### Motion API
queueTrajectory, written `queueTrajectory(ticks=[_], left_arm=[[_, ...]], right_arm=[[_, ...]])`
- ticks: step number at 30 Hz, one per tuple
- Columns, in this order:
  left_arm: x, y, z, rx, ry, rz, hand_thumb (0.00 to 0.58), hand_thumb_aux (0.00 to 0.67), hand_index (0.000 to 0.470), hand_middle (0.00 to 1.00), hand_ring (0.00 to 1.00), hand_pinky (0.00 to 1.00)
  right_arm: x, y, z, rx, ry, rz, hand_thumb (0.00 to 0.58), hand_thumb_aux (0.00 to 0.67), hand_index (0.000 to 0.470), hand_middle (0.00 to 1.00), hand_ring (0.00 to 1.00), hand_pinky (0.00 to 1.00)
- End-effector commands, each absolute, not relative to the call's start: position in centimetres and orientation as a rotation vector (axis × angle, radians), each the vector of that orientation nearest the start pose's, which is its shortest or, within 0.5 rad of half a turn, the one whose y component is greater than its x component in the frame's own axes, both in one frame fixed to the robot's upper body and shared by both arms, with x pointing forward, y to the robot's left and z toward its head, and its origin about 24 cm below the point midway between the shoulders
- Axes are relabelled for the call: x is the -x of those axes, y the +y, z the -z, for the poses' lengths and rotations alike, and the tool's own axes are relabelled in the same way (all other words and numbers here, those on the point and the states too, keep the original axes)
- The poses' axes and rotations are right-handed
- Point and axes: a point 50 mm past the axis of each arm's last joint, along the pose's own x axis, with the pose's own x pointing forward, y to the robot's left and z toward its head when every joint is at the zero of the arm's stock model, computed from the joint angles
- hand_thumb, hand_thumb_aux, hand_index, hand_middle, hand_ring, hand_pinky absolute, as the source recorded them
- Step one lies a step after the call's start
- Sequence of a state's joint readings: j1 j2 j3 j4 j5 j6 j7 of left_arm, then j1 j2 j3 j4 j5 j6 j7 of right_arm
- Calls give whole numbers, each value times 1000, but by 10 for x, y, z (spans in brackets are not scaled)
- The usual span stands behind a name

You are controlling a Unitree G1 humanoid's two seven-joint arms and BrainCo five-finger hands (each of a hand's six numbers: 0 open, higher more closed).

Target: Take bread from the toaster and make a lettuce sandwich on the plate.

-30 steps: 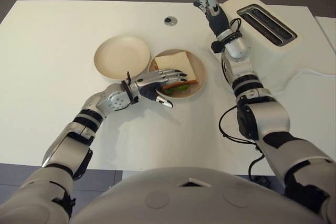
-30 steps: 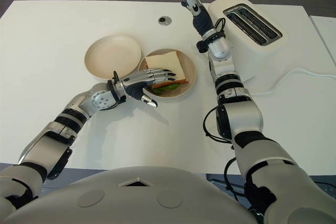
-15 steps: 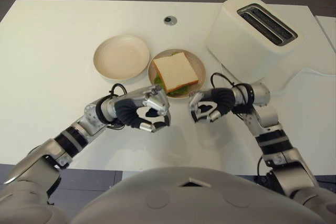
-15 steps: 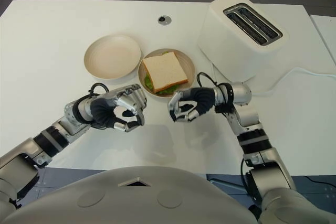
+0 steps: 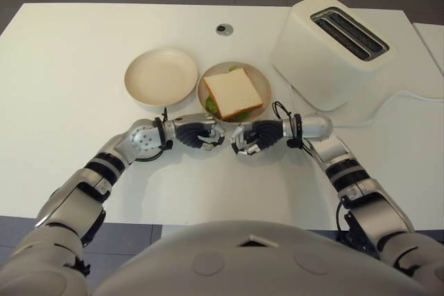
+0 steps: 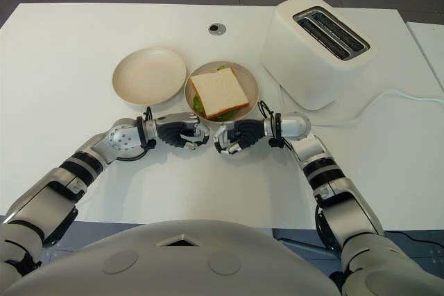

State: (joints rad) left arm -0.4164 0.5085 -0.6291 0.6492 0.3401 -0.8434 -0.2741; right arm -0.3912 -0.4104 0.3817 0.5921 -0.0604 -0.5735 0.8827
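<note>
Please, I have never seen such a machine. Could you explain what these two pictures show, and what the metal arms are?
These are the two arms of a humanoid robot. Both pictures come from a stereo camera on its head, looking down at a white table, so they show one scene. Its left hand and right hand are curled, close together, holding nothing. Just beyond them a plate carries a sandwich, lettuce showing at its edge. An empty plate stands to its left, a white toaster to its right.
</note>
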Motion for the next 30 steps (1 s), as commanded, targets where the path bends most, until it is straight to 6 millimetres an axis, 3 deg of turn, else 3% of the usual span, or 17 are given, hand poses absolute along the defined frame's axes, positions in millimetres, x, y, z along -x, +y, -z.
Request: queueTrajectory(ticks=[1,2,4,6,7,8,9,10,11,12,13,16,20,30], left_arm=[[-276,135,6,-1055,-216,918,580,670,470,1000,1000,1000],[-282,135,1,-1057,-247,856,564,557,391,1000,1000,1000],[-291,132,-8,-1044,-314,757,516,447,313,1000,1000,1000],[-296,129,-17,-1011,-385,679,385,281,197,1000,1000,1000],[-297,128,-23,-982,-424,643,5,3,2,1000,1000,1000],[-298,126,-28,-941,-460,611,0,0,0,910,910,910],[-298,125,-34,-885,-495,579,0,0,0,459,459,459],[-296,124,-41,-818,-538,557,0,0,0,0,0,0],[-294,124,-47,-760,-574,541,0,0,0,0,0,0],[-291,123,-54,-693,-614,533,0,0,0,0,0,0],[-288,123,-61,-620,-661,529,0,0,0,0,0,0],[-277,121,-81,-422,-785,525,0,0,0,0,0,0],[-269,120,-97,-245,-863,510,0,0,0,0,0,0],[-276,125,-102,-199,-849,453,0,0,0,0,0,0]], right_arm=[[-291,-138,-5,746,41,-1075,580,670,470,1000,1000,1000],[-295,-136,-9,751,2,-1041,580,670,470,1000,1000,1000],[-304,-133,-16,748,-61,-973,580,670,470,1000,1000,1000],[-312,-132,-27,725,-140,-899,580,670,470,1000,1000,1000],[-315,-132,-34,714,-189,-860,580,670,470,1000,1000,1000],[-318,-131,-41,683,-237,-825,580,670,470,1000,1000,1000],[-318,-131,-48,637,-281,-805,580,670,470,1000,1000,1000],[-319,-131,-55,576,-330,-785,580,670,470,929,929,929],[-319,-131,-62,522,-370,-769,449,352,247,655,655,655],[-319,-132,-70,461,-413,-753,0,0,0,439,439,439],[-318,-134,-80,397,-476,-727,0,0,0,12,12,12],[-315,-139,-102,218,-599,-681,0,0,0,0,0,0],[-312,-147,-117,69,-674,-654,0,0,0,0,0,0],[-307,-154,-120,-23,-673,-686,0,0,0,0,0,0]])
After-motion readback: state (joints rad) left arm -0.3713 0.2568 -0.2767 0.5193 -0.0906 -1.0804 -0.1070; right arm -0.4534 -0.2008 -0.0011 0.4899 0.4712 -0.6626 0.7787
